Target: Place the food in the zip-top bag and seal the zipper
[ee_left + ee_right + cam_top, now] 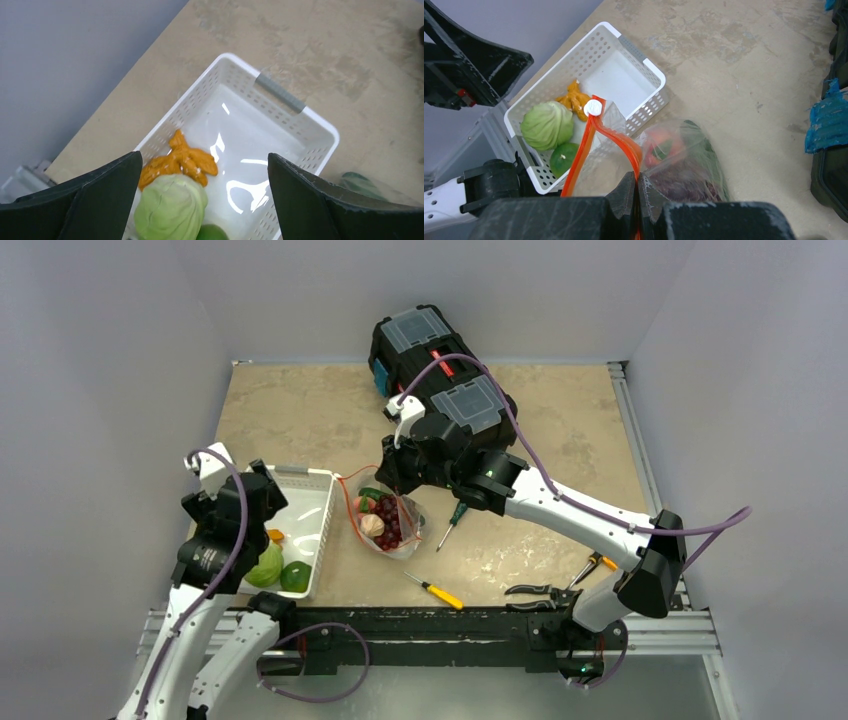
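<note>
Zip-top bag (pixel 392 527) beside basket (pixel 322 535) rim, zipper (pixel 582 145) pinched

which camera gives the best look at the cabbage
Right wrist view: the cabbage lies whole in the white basket. The left wrist view has the cabbage closer but cut off at the bottom edge. In the top view the cabbage is small, partly hidden by the left arm.

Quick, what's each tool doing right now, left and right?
Left tool: open, holding nothing.
Right tool: closed on the zipper.
</note>
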